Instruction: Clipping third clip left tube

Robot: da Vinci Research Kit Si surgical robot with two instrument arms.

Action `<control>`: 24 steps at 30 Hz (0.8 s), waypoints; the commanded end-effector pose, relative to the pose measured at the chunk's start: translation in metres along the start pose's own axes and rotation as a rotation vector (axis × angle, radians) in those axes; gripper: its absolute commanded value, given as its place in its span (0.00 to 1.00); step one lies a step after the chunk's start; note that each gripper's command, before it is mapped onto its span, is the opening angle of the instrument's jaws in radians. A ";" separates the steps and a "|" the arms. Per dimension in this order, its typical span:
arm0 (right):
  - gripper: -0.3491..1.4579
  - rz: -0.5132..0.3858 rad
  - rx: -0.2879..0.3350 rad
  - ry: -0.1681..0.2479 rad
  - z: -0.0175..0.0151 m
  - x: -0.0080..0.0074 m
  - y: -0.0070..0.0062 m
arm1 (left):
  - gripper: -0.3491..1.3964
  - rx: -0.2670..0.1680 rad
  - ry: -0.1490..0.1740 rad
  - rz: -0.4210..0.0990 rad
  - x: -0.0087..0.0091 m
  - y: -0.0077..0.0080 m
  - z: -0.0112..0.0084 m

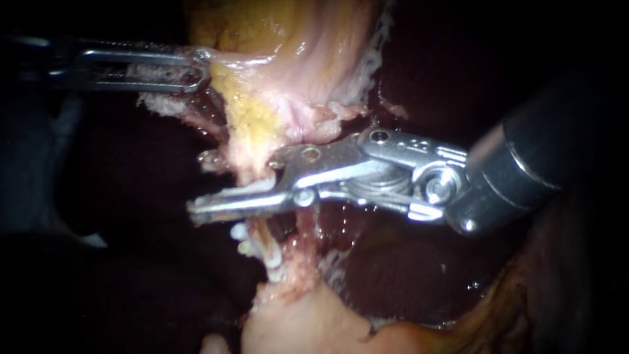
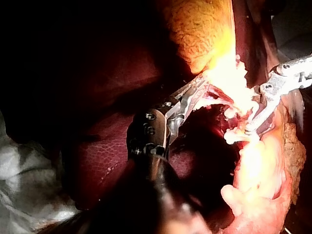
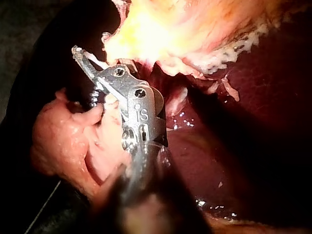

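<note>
Right instrument's hand [image 1: 217, 202] pinches left tube [image 1: 261, 231] just beside white clips [image 1: 240, 232]; left instrument's hand [image 1: 200, 69] grips gallbladder [image 1: 295, 52] edge.

Yellow-pink tissue [image 1: 282, 59], pinched at its edge between the jaws of the left instrument [image 1: 196, 69] and spreading broad beyond them. White frayed fringe [image 1: 375, 59] along that tissue's far side, well apart from the left jaws. Dark red liver [image 1: 406, 262], wet and glinting, spread under and behind the right instrument [image 1: 203, 210] and lying below the left jaws too. Pale pink lump [image 1: 295, 324] of tissue just under the right instrument's tip, well apart from the left jaws. Pale crumpled cloth [image 2: 24, 185] in the left wrist view, back beside the shaft and far behind the jaws, at the liver's edge.
</note>
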 end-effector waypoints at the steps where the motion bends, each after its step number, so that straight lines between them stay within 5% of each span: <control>1: 0.27 0.006 -0.006 -0.001 0.0000 0.0000 0.0000 | 0.00 0.000 0.000 0.000 0.0000 0.0000 0.0001; 9: 0.00 0.028 -0.007 -0.001 -0.0003 -0.0002 -0.0001 | 0.00 0.000 0.000 0.000 -0.0001 -0.0001 0.0001; 15: 0.00 0.034 -0.008 -0.040 -0.0005 -0.0003 -0.0002 | 0.00 0.000 0.000 0.000 -0.0001 -0.0001 0.0001; 24: 0.00 0.031 -0.003 -0.043 -0.0006 -0.0009 0.0003 | 0.00 0.000 0.000 0.000 -0.0001 0.0000 0.0001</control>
